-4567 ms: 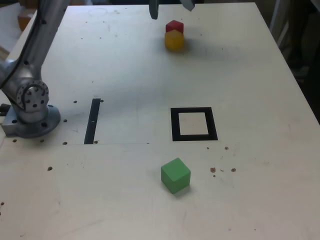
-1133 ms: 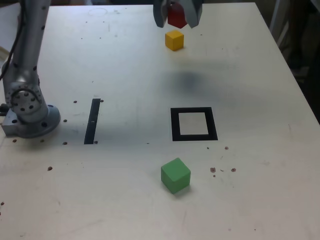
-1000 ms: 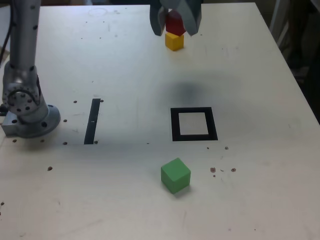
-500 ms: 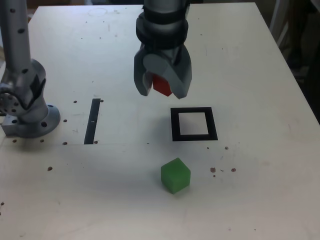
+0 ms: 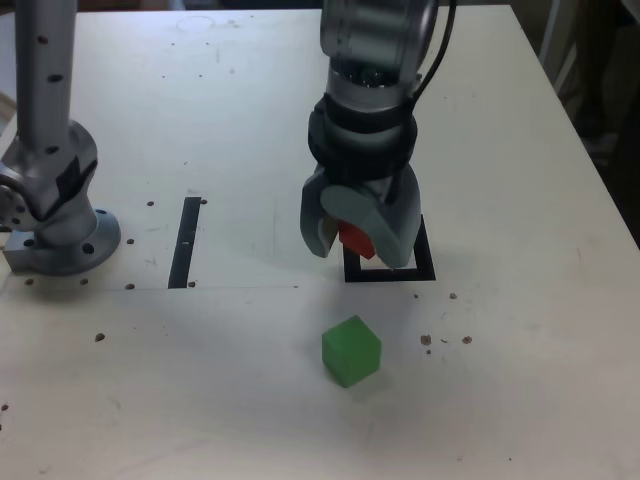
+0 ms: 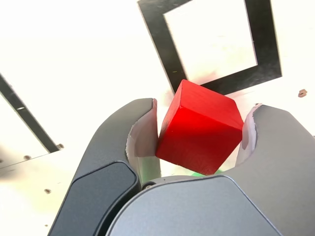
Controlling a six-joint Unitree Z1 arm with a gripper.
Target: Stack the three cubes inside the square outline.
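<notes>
The claw grips the red cube between its two grey jaws, pinched on opposite faces and held clear of the surface. The relation that matters is the cube's place over the square outline: in the exterior view the claw hangs above the outline's near-left part, covering most of the pale centre, so only the frame's right side and front edge show. Judged from that, the cube seems not quite centred and would want a small shift toward the exterior view's right and away from the camera before lowering. The wrist view adds what the exterior view hides: the red cube sits turned in the jaws, one corner toward the frame, so its edges do not run parallel to the square outline, whose pale centre lies bare just beyond it. The green cube rests on the surface in front of the outline, near but apart. The yellow cube cannot be seen in either view, probably hidden behind the arm.
</notes>
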